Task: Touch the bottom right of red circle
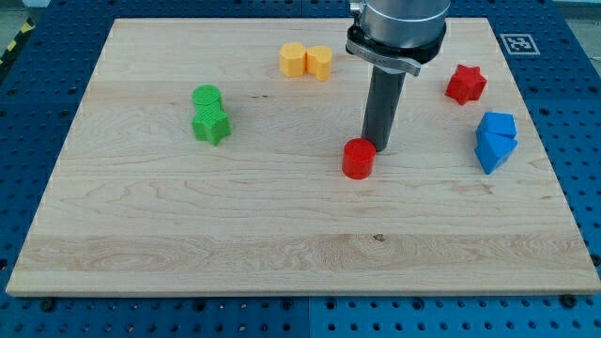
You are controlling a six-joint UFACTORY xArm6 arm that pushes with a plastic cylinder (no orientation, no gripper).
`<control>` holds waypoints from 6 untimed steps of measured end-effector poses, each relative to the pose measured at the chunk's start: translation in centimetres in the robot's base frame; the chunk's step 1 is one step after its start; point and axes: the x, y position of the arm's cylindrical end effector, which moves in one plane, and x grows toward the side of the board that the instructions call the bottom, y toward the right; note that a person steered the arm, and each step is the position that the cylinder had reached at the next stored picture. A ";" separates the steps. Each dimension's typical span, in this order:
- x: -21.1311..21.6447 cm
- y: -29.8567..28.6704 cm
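My tip [378, 147] touches the red circle's [358, 160] upper right.

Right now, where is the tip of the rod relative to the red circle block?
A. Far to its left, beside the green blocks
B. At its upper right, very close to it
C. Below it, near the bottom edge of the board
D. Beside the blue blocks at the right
B: my tip stands just up and to the view's right of the red circle, close against its edge.
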 end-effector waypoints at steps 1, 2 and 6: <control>0.1 3.9; 2.5 4.5; 4.7 -2.9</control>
